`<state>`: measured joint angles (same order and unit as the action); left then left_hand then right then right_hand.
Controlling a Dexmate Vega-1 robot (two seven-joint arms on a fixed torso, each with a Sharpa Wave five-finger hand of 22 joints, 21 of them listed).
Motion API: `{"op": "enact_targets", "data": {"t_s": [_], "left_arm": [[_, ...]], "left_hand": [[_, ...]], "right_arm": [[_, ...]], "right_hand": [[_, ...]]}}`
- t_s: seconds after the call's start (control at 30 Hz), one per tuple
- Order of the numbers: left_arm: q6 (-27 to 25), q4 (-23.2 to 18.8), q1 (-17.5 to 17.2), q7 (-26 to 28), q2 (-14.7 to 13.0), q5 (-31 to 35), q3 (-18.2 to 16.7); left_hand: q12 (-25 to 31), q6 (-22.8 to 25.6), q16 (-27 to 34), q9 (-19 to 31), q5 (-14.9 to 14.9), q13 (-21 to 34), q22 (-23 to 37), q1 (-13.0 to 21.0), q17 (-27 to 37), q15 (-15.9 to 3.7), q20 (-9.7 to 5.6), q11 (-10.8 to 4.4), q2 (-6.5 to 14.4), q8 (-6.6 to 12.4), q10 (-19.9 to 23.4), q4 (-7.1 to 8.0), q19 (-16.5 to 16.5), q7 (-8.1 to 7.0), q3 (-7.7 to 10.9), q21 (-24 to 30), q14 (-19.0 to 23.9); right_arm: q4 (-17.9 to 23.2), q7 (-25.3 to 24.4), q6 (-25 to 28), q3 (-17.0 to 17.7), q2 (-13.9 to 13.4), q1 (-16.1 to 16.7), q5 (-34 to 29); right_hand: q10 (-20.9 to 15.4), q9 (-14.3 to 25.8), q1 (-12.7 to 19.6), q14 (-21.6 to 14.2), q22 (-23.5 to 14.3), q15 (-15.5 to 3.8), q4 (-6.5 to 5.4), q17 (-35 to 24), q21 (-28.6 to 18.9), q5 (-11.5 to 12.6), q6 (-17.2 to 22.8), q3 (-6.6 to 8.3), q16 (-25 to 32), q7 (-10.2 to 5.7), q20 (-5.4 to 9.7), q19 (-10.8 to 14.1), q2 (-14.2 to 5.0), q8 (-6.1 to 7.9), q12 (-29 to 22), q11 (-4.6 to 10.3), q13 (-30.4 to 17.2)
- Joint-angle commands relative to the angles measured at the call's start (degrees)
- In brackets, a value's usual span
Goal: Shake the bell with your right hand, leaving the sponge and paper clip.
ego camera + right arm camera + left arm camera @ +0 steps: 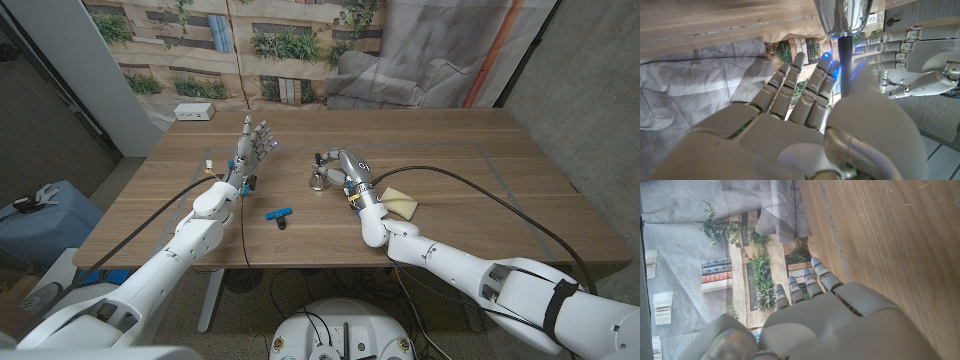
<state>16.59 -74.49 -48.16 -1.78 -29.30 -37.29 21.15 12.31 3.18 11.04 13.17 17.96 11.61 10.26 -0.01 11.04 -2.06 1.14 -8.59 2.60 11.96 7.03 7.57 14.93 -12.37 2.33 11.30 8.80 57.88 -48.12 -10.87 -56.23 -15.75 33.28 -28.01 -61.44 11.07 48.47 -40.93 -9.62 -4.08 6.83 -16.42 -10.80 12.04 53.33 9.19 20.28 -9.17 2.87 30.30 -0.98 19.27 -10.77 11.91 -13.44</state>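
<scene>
The small silver bell (320, 180) stands on the wooden table (460, 140) near its middle. My right hand (345, 168) is holding it by the handle. In the right wrist view the bell's shiny dome (842, 15) and dark handle show between the thumb and the fingers of my right hand (805, 115); the thumb and fingers are closed around its handle. A blue paper clip (278, 213) lies nearer the front edge. Just right of my right wrist lies a yellow sponge (400, 203). My left hand (255, 145) (840, 315) stands upright left of the bell, fingers apart, holding nothing.
A white power strip (194, 112) lies at the table's far left corner. A black cable (470, 180) trails across the table right of the sponge. A printed backdrop hangs behind the table. The left hand (915, 50) also shows beyond the bell in the right wrist view.
</scene>
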Motion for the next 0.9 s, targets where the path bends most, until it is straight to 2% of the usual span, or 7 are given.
{"op": "enact_targets", "data": {"t_s": [0.03,0.4,0.6,0.77,0.83,0.87,0.9], "left_arm": [[0.05,0.04,0.01,-0.02,0.01,0.00,0.00],[0.05,0.03,0.01,-0.02,0.00,0.00,0.00],[0.04,0.02,0.00,-0.02,-0.01,0.00,-0.01],[0.02,-0.02,-0.01,0.00,-0.02,0.00,-0.01],[0.01,-0.03,-0.01,0.01,-0.02,0.00,-0.01],[0.01,-0.04,-0.02,0.01,-0.02,0.00,-0.01],[0.01,-0.04,-0.01,0.02,-0.02,0.00,0.00]], "left_hand": [[0.33,-0.04,0.33,0.25,0.40,0.30,0.33,0.16,0.27,-5.59,0.08,-0.30,0.44,0.32,0.18,0.39,0.45,-0.35,0.01,0.40,0.53],[0.31,-0.02,0.32,0.25,0.40,0.30,0.33,0.16,0.27,-5.57,0.06,-0.41,0.44,0.33,0.12,0.39,0.44,-0.35,0.01,0.40,0.50],[0.32,0.00,0.32,0.25,0.40,0.30,0.32,0.16,0.27,-5.57,0.05,-0.34,0.44,0.33,0.14,0.39,0.44,-0.35,0.01,0.40,0.50],[0.32,0.01,0.32,0.25,0.40,0.30,0.32,0.16,0.27,-5.58,0.06,-0.39,0.44,0.34,0.15,0.39,0.42,-0.35,0.01,0.39,0.50],[0.34,0.01,0.32,0.25,0.40,0.30,0.33,0.16,0.27,-5.59,0.06,-0.39,0.45,0.34,0.18,0.39,0.43,-0.35,0.01,0.39,0.50],[0.34,0.01,0.32,0.25,0.40,0.30,0.33,0.16,0.27,-5.59,0.07,-0.39,0.45,0.34,0.20,0.39,0.45,-0.35,0.01,0.40,0.51],[0.34,0.01,0.32,0.25,0.40,0.30,0.33,0.16,0.27,-5.56,0.04,-0.39,0.45,0.34,0.19,0.39,0.43,-0.35,0.01,0.39,0.50]], "right_arm": [[3.40,2.91,1.48,0.80,-1.31,0.77,0.38],[5.93,8.42,1.16,1.42,-2.72,0.87,1.49],[7.04,9.56,2.01,1.98,-3.36,1.13,1.37],[9.12,11.63,2.82,2.73,-4.17,1.75,2.15],[9.37,12.26,2.27,3.04,-4.33,1.93,2.74],[9.60,12.86,1.98,3.25,-4.44,2.07,3.24],[9.78,13.45,1.74,3.33,-4.62,2.11,3.48]], "right_hand": [[1.97,0.20,-1.46,1.39,-0.11,-7.15,-0.09,-0.30,0.17,0.18,-1.28,-0.70,-0.47,-0.09,0.41,-0.54,0.34,-0.71,0.39,0.11,0.02],[8.38,0.39,-6.44,6.42,-0.10,-6.74,-1.23,-1.03,0.26,0.75,-7.04,-3.17,-1.85,0.75,-1.17,-2.82,1.79,-3.45,0.44,-0.20,0.40],[10.72,0.44,-7.49,7.87,-0.10,-6.31,-1.29,-1.10,0.23,0.95,-9.08,-3.69,-2.34,1.11,-1.57,-3.43,2.11,-4.34,0.50,-1.09,0.51],[13.58,0.50,-8.65,9.97,-0.06,-4.95,-1.30,-0.97,0.37,1.13,-11.71,-4.26,-3.19,1.83,-1.90,-4.72,2.54,-5.42,0.51,-1.54,0.61],[16.20,0.52,-9.71,11.87,-0.02,-3.65,-1.34,-0.83,0.38,1.30,-14.22,-4.79,-3.97,2.51,-3.66,-5.61,3.06,-6.37,0.60,-2.20,0.67],[17.08,0.51,-9.97,12.46,0.03,-3.13,-1.30,-0.77,0.24,1.40,-15.49,-4.90,-4.20,2.94,-4.86,-5.38,3.13,-6.82,0.53,-2.58,0.69],[17.69,0.51,-10.11,12.54,0.06,-3.07,-1.27,-0.73,0.18,1.44,-16.11,-4.97,-4.24,3.15,-5.36,-5.23,3.21,-7.02,0.54,-2.90,0.71]]}}
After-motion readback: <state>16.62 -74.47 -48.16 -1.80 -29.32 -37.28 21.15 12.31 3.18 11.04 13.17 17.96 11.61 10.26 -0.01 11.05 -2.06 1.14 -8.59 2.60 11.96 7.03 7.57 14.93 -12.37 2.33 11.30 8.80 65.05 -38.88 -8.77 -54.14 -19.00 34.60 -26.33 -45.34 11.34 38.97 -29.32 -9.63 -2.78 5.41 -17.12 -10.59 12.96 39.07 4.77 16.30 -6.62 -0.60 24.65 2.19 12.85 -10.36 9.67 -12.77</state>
